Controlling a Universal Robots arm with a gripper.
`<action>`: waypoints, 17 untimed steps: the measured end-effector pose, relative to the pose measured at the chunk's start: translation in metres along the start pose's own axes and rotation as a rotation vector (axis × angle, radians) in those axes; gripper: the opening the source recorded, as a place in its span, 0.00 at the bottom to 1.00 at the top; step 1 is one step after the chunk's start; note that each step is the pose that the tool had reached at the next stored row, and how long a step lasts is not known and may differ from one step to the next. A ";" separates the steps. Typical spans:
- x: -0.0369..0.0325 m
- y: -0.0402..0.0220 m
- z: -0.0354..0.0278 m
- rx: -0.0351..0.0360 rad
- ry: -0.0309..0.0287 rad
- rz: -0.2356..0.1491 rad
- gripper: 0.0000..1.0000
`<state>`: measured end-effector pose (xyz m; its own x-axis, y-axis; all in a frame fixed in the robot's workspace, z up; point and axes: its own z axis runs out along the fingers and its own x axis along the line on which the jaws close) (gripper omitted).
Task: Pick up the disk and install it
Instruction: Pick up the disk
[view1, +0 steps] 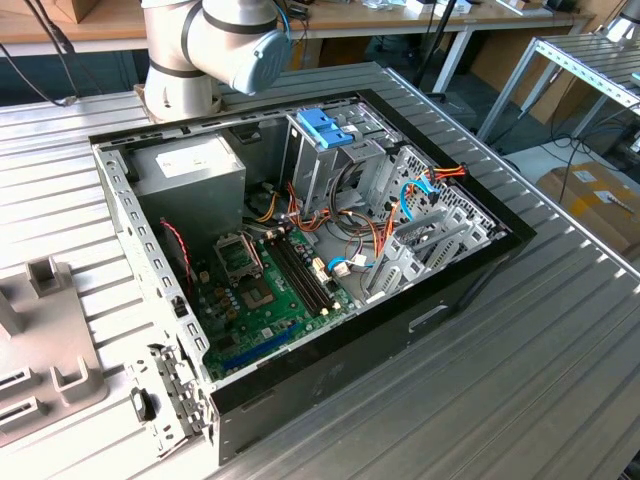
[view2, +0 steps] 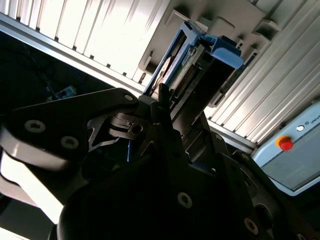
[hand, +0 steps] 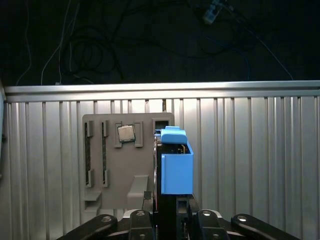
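In both wrist views the disk (hand: 175, 165) stands edge-on between my gripper's (hand: 170, 207) fingers, its light-blue frame on the outside. The second wrist view shows the disk (view2: 182, 62) with its metal body, connector edge and blue end tab beyond the gripper (view2: 161, 102). The gripper is shut on the disk and holds it over the ribbed table, beside a grey fixture plate (hand: 117, 170). In the exterior view the open computer case (view1: 300, 250) lies on the table, and a metal drive cage with a blue top (view1: 325, 130) stands inside it at the back.
The grey fixture plate (view1: 40, 350) with upright posts sits at the exterior view's left, and a processor chip (hand: 126, 133) lies on it. Inside the case are a green motherboard (view1: 255, 290), a grey power supply (view1: 190, 165) and loose cables (view1: 360, 235). The arm's base (view1: 185, 60) stands behind the case.
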<state>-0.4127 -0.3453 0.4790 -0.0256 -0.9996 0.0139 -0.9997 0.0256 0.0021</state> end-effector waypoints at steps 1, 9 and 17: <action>0.0000 -0.0014 0.0000 0.0000 0.0000 0.000 0.35; -0.0003 -0.0128 0.0000 0.0000 0.0000 0.000 0.35; -0.0007 -0.0285 -0.0001 0.0000 0.0000 0.000 0.35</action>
<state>-0.3842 -0.3453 0.4790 -0.0256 -0.9996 0.0139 -0.9997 0.0256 0.0021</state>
